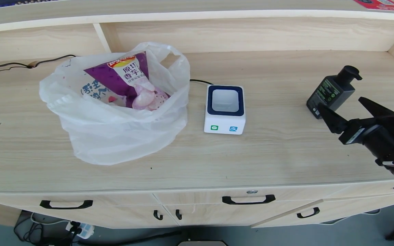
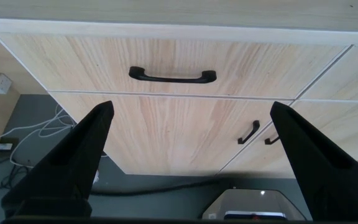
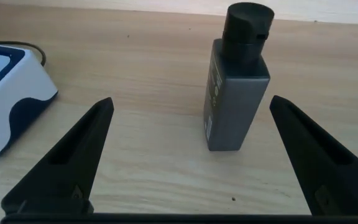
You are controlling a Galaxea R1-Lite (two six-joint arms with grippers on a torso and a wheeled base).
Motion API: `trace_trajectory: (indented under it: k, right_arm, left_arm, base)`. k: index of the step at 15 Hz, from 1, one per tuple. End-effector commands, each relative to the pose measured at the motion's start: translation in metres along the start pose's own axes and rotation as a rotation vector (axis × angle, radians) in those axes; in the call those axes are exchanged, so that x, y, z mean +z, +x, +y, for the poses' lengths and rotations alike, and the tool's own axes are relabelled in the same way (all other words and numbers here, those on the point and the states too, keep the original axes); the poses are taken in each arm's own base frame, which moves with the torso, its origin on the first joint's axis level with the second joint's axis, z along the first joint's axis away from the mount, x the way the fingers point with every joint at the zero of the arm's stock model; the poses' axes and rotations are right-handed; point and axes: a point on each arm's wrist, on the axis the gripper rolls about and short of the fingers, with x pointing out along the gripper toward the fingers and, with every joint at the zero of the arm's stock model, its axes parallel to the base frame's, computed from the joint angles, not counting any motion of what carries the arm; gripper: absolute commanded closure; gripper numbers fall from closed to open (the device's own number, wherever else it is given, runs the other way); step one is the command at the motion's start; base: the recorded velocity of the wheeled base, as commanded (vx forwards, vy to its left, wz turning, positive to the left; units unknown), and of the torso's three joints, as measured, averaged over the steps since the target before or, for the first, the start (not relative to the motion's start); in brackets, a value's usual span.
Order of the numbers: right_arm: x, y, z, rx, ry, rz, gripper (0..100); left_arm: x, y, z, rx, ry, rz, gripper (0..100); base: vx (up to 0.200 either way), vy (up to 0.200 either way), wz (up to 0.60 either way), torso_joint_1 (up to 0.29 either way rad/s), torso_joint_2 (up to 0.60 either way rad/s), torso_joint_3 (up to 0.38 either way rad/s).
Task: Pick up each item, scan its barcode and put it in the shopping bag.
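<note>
1. Table (image 1: 286, 164): pale wood grain, smooth and matt.
2. Shopping bag (image 1: 115, 136), left of centre: thin, translucent white plastic, crinkled.
3. Snack packet (image 1: 128, 82) inside it: glossy printed film.
4. Scanner (image 1: 225, 126), centre: smooth white plastic, slightly glossy.
5. Bottle (image 1: 330, 94), right: dark matt plastic.
6. Drawer handles (image 1: 248, 200): black, smooth.
</note>
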Motion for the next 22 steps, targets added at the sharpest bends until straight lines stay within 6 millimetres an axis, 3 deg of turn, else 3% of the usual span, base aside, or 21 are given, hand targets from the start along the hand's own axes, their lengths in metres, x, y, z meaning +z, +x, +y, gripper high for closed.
trace_trajectory:
  k: [1, 6, 12, 16, 22]
  right_arm:
    - [-0.013, 0.013, -0.001, -0.003, -0.002, 0.036, 0]
    - [-0.021, 0.039, -0.021, -0.014, -0.003, 0.022, 0]
    - [-0.027, 0.064, -0.030, -0.012, 0.010, -0.005, 0]
    - [-0.036, 0.069, -0.047, -0.016, 0.012, 0.010, 0]
    - [-0.036, 0.091, -0.050, 0.008, 0.044, -0.040, 0]
  left_arm:
    - [0.000, 0.000, 0.000, 0.000, 0.000, 0.001, 0]
    - [0.000, 0.000, 0.000, 0.000, 0.000, -0.001, 0]
    - [0.001, 0.000, 0.000, 0.000, -0.001, -0.004, 0]
    - [0.001, 0.000, 0.000, 0.000, -0.001, -0.005, 0]
    - [0.001, 0.000, 0.000, 0.000, -0.003, -0.005, 0]
  base:
    - [0.000, 0.000, 0.00, 0.000, 0.00, 0.000]
    - [0.000, 0.000, 0.00, 0.000, 0.00, 0.000]
    - [0.000, 0.000, 0.00, 0.000, 0.00, 0.000]
    - [0.000, 0.000, 0.00, 0.000, 0.00, 0.000]
    - [0.000, 0.000, 0.00, 0.000, 0.00, 0.000]
